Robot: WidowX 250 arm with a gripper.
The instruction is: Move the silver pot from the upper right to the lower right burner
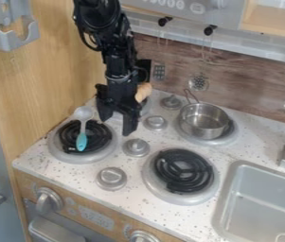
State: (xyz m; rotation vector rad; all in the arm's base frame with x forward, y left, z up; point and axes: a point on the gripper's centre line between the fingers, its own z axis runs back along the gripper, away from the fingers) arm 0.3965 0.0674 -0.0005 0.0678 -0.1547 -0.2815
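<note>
Fingers (130,124) spread apart, pointing down, with nothing pinched between them: that's what you have, above the left side of the stove, near the lower left burner (100,143). The arm reaches down to them from the top edge of your view. Your silver pot (202,122) sits on the upper right burner (221,140), well apart from the fingers, open side up, its thin handle (191,96) angled toward the back wall (236,87). You can see some of the black coil beside the pot's right side. Your target, the lower right burner (181,171), is in front of the pot, its black coil exposed. On the lower left burner you have a spoon (82,128) with a grey bowl toward the back and a teal handle toward the front. Just beside the arm you'll see a brown rounded thing (144,91), partly hidden; you can't tell what it is. Grey knobs (136,147) run in a line between the left and right burners on the speckled table (75,171), and the sink (258,203) is to the right of the lower right burner.
</note>
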